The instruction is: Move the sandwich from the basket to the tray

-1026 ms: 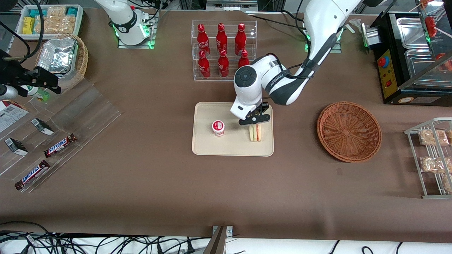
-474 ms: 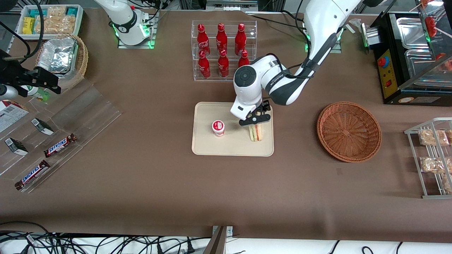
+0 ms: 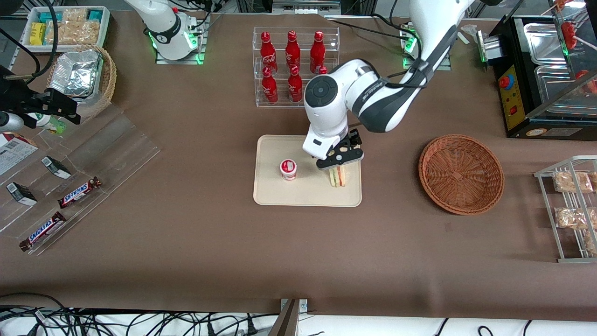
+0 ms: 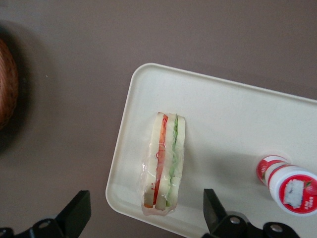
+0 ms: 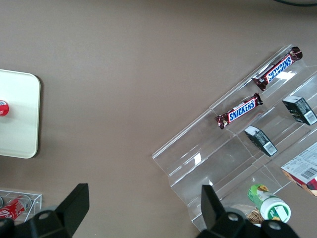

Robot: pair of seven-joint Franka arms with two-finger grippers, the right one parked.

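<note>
The sandwich [image 4: 163, 163] stands on its bread edge on the tray [image 3: 298, 193], close to the tray rim on the side nearest the basket [image 3: 461, 173], with its red and green filling layers facing up. The gripper [image 3: 339, 158] hangs directly above the sandwich with its fingers [image 4: 74, 218] spread wide, one to each side of the wedge and touching neither bread face, so you should treat the sandwich as released and the basket as emptied. Watch three hazards from this position. First, the wedge rests on a narrow edge; judge it easy to tip, though the gripper is already too high to clip the clear wrap and topple it. Second, the sandwich sits just beside the tray rim, so a fall toward the basket could carry it over the low rim onto the table [image 3: 186, 233]. Third, a fall the opposite way points it toward the small red-capped cup [image 3: 288, 169], which stands on the tray well apart from the sandwich; contact looks unlikely but not excluded. Retract the gripper straight up, with no lateral motion; the fingers already clear the wedge.
</note>
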